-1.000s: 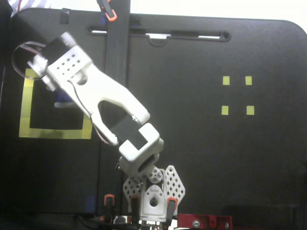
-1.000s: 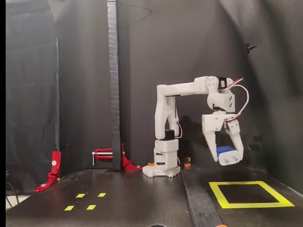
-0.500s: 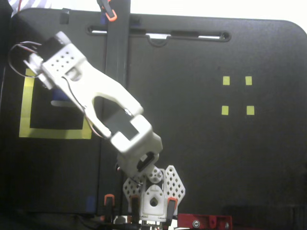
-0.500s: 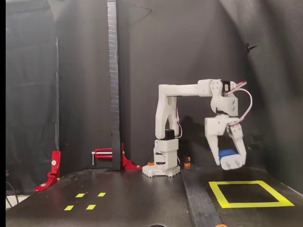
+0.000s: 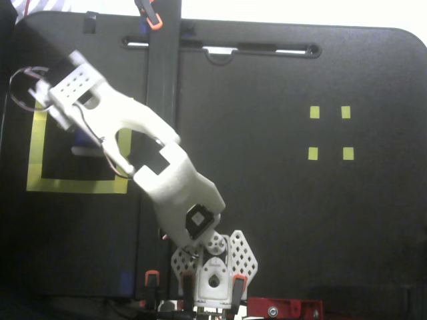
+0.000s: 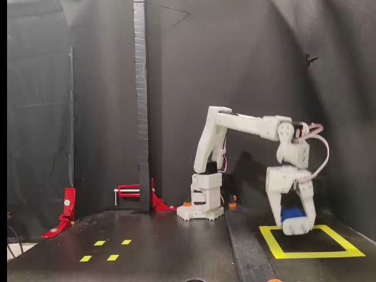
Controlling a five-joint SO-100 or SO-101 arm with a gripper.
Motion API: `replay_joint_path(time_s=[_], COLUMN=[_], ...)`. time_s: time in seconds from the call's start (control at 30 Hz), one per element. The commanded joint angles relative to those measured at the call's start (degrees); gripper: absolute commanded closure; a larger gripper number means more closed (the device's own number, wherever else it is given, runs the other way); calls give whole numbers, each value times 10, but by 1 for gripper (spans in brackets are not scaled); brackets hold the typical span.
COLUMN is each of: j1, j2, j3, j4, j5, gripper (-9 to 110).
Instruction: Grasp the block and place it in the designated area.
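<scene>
The white two-finger gripper [image 6: 295,226] is pointing straight down in the side-on fixed view, its fingers closed around the small dark-blue block [image 6: 290,214], which is showing as a blue patch between the white finger [image 6: 274,197] on the left and the broader one on the right. The fingertips are sitting very low, over the black interior of the large square outline of wide yellow tape [image 6: 276,251], at about the level of its far edge; whether the block is already touching the mat cannot be told from this angle. In the top-down fixed view the gripper itself is hidden under the wrist, and only a sliver of blue [image 5: 81,138] with a pale strip just below it is peeking out beside the arm, inside the yellow tape square [image 5: 73,185] and toward its upper part. The white plastic arm [image 5: 127,127] is stretching diagonally from its base [image 5: 212,270] at the bottom centre of that view up to the left, crossing the square's right-hand edge, with thin cables looping at the wrist. In the side-on view the upper arm is leaning forward and the forearm is sloping down to the bent wrist. Four tiny yellow square marks [image 5: 328,133] are lying well apart on the right of the black mat [image 5: 280,220], and red clamps [image 6: 134,191] are sitting near a dark upright post [image 6: 140,106] behind the base.
</scene>
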Motion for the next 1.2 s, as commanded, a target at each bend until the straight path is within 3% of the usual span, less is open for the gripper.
replay_joint_path(time_s=[0.0,0.53,0.93,1.17], j1=[1,0,0,1], j2=[-4,-33,-18,-11], j3=[-27,-33,-33,-33], j4=[-7,-14,11,24], j5=[4,3,-17,-29], gripper=[80,80,56,55])
